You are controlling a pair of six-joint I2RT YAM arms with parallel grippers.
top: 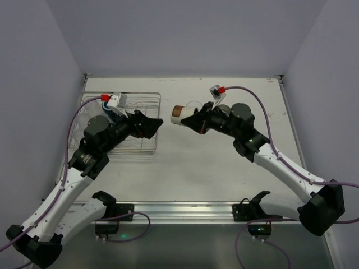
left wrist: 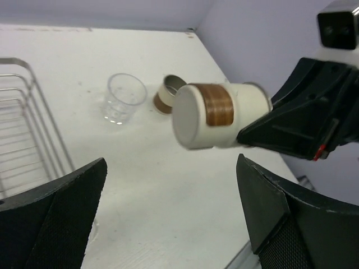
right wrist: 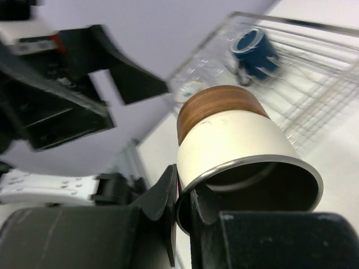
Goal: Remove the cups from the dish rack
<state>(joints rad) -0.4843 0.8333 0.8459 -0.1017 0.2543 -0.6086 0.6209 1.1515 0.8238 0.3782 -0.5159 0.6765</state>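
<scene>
My right gripper (top: pixel 194 119) is shut on the rim of a white cup with a brown band (top: pixel 181 114), one finger inside and one outside (right wrist: pixel 182 193). It holds the cup (right wrist: pixel 235 140) on its side above the table, just right of the dish rack (top: pixel 120 126). My left gripper (top: pixel 152 124) is open and empty over the rack's right edge, facing the held cup (left wrist: pixel 216 115). A dark blue mug (right wrist: pixel 255 50) lies in the rack (right wrist: pixel 314 84). A clear tumbler (left wrist: pixel 124 98) and a brown-tan cup (left wrist: pixel 168 94) sit on the table beyond.
The silver wire rack (left wrist: pixel 25 129) fills the table's far left part. The two set-down cups sit near the middle back, behind my right arm (top: pixel 241 120). Walls close the table at the left, back and right.
</scene>
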